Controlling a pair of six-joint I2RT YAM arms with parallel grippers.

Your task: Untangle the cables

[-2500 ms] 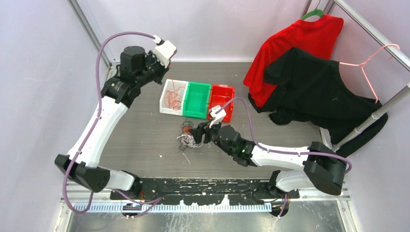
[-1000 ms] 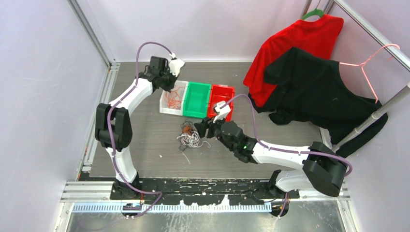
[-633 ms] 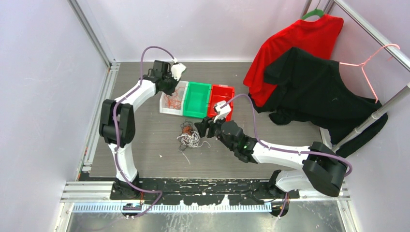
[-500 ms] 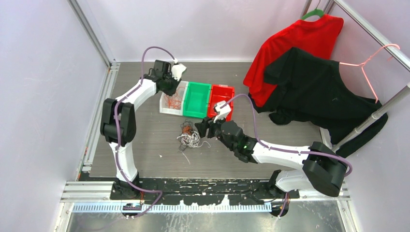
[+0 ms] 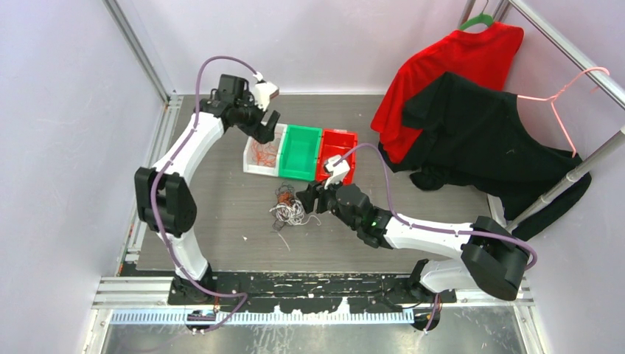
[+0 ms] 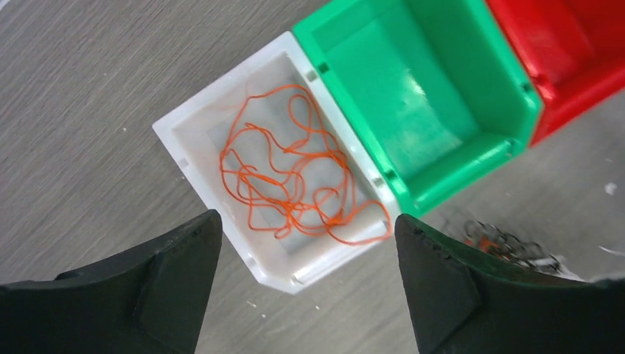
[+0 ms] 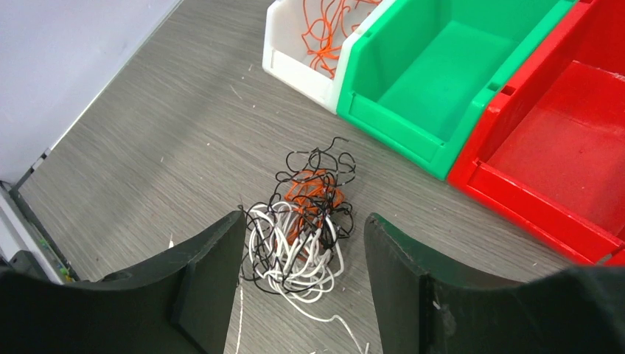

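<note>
A tangled clump of white, black and orange cables (image 5: 289,206) lies on the grey table in front of the bins. My right gripper (image 5: 309,198) hovers just to its right and stands open. In the right wrist view the clump (image 7: 295,251) lies on the table between that gripper's (image 7: 304,217) spread fingers, untouched. Loose orange cables (image 6: 287,177) lie curled in the white bin (image 6: 180,144). My left gripper (image 6: 306,220) hangs open and empty above that bin. The top view shows it (image 5: 267,129) over the bin's far end.
A green bin (image 5: 300,151) and a red bin (image 5: 340,147) stand in a row right of the white bin (image 5: 250,164); neither holds anything. A red shirt (image 5: 457,66) and a black shirt (image 5: 479,133) hang on a rack at the right, draping onto the table.
My left gripper has opened and risen a little above the white bin, and its arm has swung left. The right arm and the clump have barely moved.
</note>
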